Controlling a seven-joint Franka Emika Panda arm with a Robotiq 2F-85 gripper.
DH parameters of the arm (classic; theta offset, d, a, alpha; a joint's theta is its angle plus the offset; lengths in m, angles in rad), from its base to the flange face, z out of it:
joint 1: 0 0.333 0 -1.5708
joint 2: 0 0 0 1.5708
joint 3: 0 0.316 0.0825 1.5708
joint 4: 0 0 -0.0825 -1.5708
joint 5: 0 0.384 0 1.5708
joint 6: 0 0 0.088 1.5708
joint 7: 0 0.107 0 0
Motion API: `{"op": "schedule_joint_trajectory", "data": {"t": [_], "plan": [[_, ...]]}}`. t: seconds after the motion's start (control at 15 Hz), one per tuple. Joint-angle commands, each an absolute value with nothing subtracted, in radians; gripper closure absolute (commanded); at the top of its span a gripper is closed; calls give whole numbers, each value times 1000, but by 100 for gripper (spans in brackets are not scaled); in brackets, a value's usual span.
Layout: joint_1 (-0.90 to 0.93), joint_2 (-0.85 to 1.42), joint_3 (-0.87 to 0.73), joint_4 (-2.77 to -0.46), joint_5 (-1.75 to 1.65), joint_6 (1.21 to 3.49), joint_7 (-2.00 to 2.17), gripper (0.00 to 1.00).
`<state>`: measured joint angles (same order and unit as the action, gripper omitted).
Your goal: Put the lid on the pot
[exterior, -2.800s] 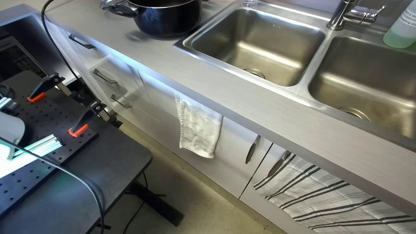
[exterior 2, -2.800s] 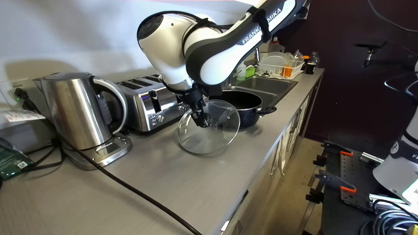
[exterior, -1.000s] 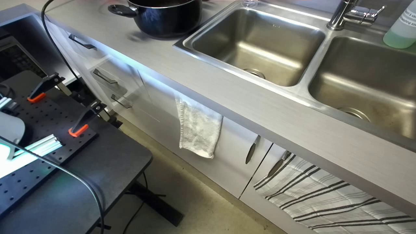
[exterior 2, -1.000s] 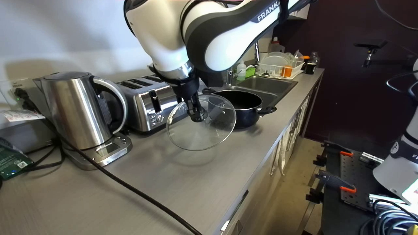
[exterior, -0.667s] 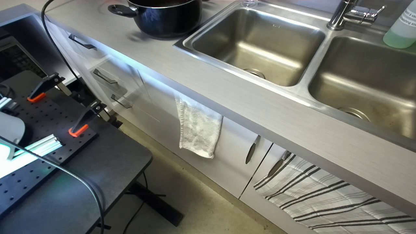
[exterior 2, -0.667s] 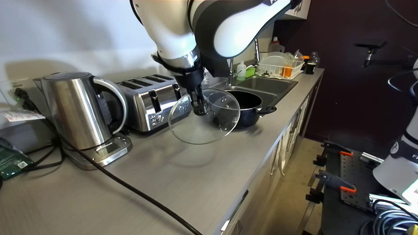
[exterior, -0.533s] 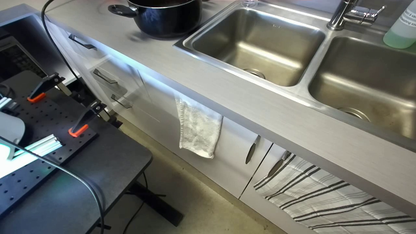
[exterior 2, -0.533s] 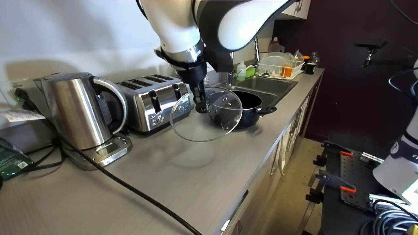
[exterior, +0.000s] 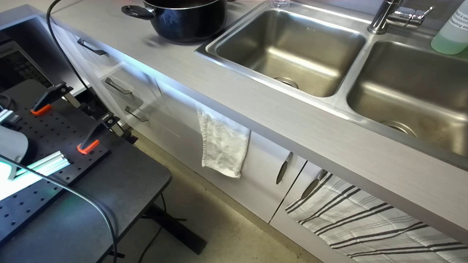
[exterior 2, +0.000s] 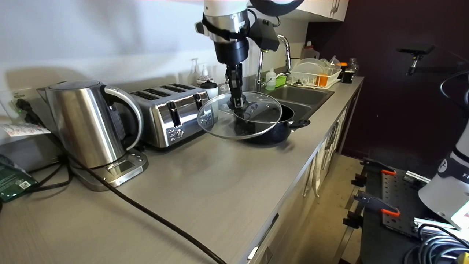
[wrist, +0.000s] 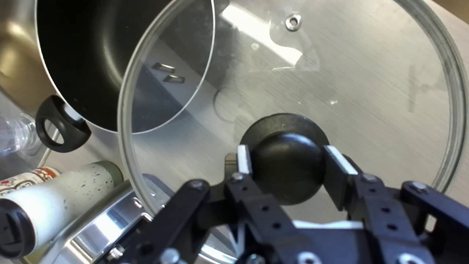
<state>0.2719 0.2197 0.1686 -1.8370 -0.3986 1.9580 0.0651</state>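
The clear glass lid (exterior 2: 216,123) hangs above the counter with its rim close to level. My gripper (wrist: 288,161) is shut on the lid's round black knob (wrist: 287,172), one pad on either side. The glossy black pot (exterior: 188,22) stands uncovered beside the sink; both exterior views show it. Through the glass in an exterior view, part of the pot (exterior 2: 274,135) shows behind the lid. In the wrist view the lid's rim overlaps only one side of the pot (wrist: 84,55), so the lid sits off-centre from it. One dark pot handle (wrist: 60,124) points toward the wall side.
A steel toaster (exterior 2: 172,113) and a kettle (exterior 2: 80,124) stand along the wall. A pale tumbler (wrist: 73,198) is between toaster and pot. The double sink (exterior: 292,54) adjoins the pot. A black cable (exterior 2: 154,214) crosses the counter.
My gripper has carried the lid upward and toward the pot. The lid has swung from steeply tilted to nearly level. The pot has stayed in place.
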Motion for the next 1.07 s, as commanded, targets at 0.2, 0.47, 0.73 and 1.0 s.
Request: {"op": "schedule_joint_trajectory", "data": {"t": [0.2, 0.47, 0.73, 1.0], "plan": [[166, 74, 149, -1932, -213, 2019, -39, 75], [124, 51, 125, -1953, -163, 2030, -55, 75], [90, 44, 98, -1969, -136, 2061, -46, 75], [62, 49, 73, -1972, -113, 2097, -45, 75]]}}
